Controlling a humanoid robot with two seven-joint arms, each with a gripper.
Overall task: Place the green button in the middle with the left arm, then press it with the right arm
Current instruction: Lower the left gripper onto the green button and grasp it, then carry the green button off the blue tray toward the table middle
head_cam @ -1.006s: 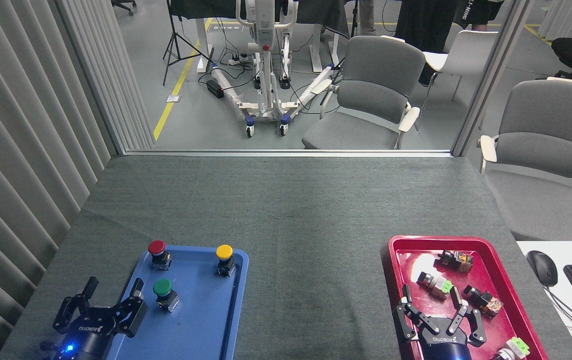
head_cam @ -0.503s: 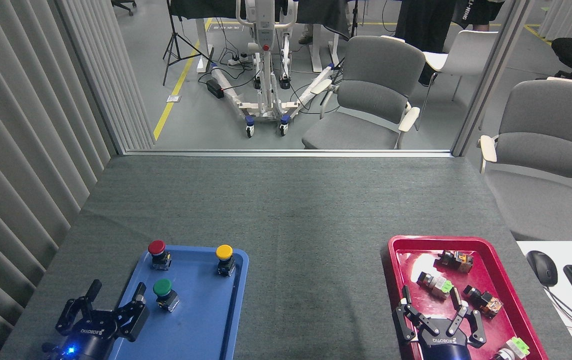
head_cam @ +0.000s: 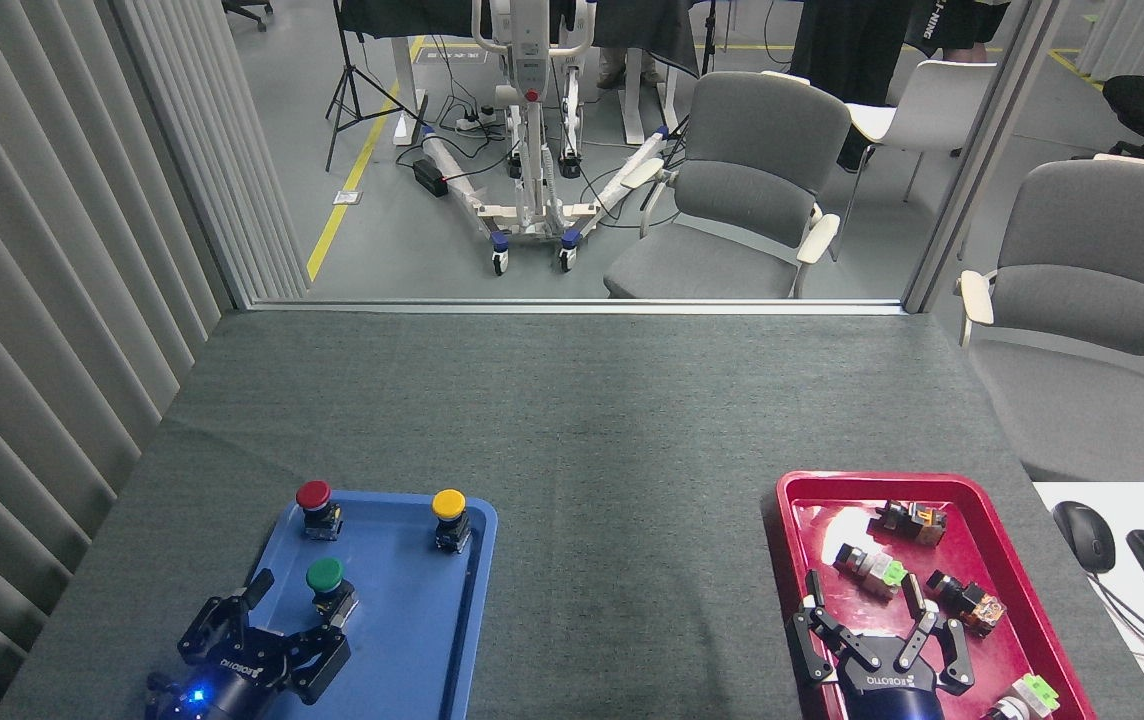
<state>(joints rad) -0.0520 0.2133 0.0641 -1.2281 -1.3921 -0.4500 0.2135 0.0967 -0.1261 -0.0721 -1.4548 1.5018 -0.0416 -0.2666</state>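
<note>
The dark grey cloth of the table [head_cam: 592, 430] lay bare between the blue tray [head_cam: 412, 640] and the red tray [head_cam: 1012, 620]. The left gripper [head_cam: 287, 615] hung over the blue tray's near corner, its fingers apart and empty, with the green button [head_cam: 326, 580] standing upright just beyond its fingertips, not yet touched. The right gripper [head_cam: 872, 620] sat over the red tray, fingers spread, holding nothing. The button looked small, rigid and light, its domed cap likely slick; I judged the squarer dark body beneath the cap the safer place to pinch.
</note>
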